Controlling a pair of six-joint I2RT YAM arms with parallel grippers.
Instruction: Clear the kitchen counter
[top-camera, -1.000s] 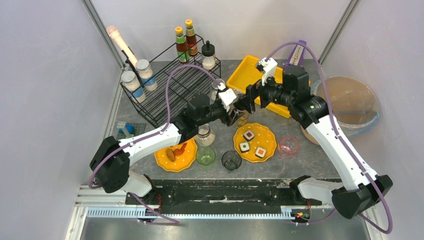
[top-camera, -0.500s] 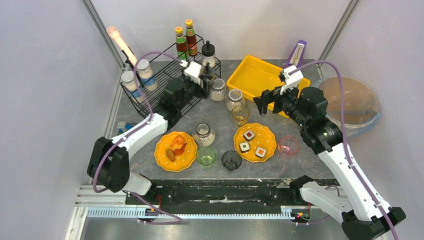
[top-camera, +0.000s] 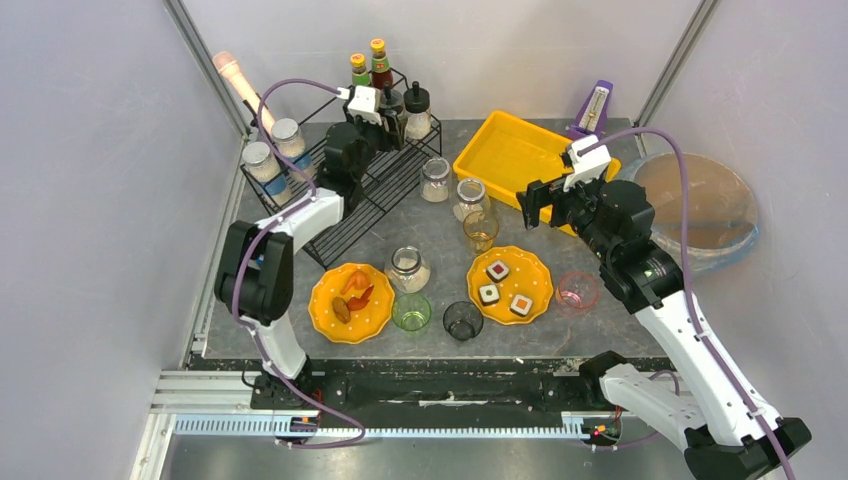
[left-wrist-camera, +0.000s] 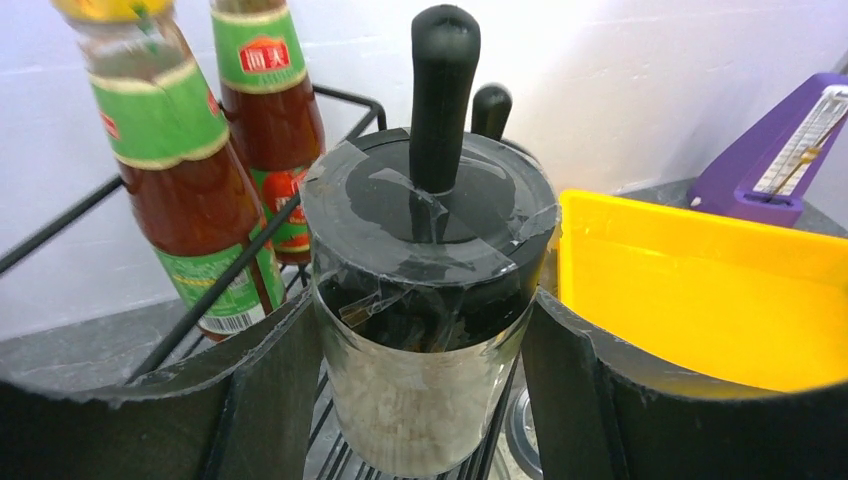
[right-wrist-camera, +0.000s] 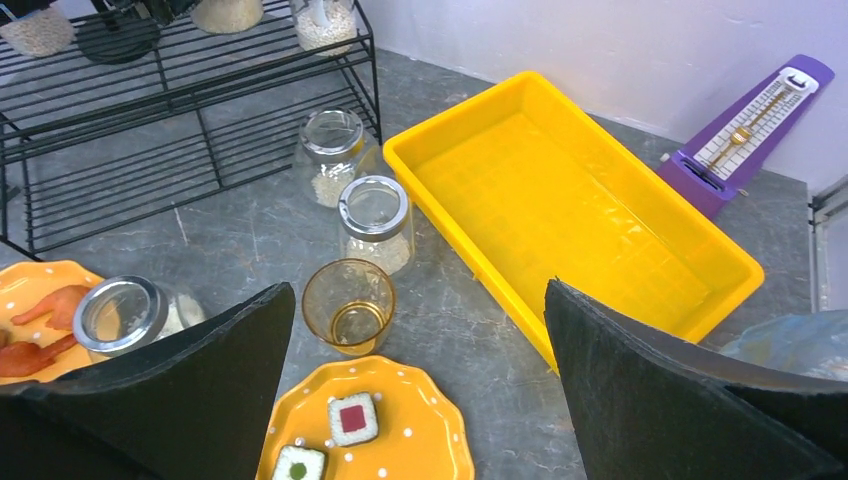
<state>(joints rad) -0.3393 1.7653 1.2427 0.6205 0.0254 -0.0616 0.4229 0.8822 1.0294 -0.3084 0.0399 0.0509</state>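
Left gripper (top-camera: 385, 108): closed at a middling width on a black-lidded jar (left-wrist-camera: 430, 300), one dark finger against each side of the glass, up at the rear of the black wire rack (top-camera: 370, 190). Right gripper (right-wrist-camera: 418, 300): spread wide, holding nothing, touching nothing, above the kitchen counter (top-camera: 435, 215) beside the yellow tray (right-wrist-camera: 570, 210).

Only from the left wrist: clear tape creased across the jar's round lid, a smooth black stem upright from its middle, pale contents behind the glass, two red sauce bottles (left-wrist-camera: 165, 150) with green labels just behind. Only from the right wrist: faintly gridded floor of the glossy plastic tray, an amber tumbler (right-wrist-camera: 348, 305) close to a metal-rimmed jar (right-wrist-camera: 375, 225), a purple metronome (right-wrist-camera: 745, 125) past the tray. Only from overhead: the whole dark-grey, pale-veined stone slab, wide and rectangular, under rack, tray, scalloped orange plates (top-camera: 535, 270) and small glasses
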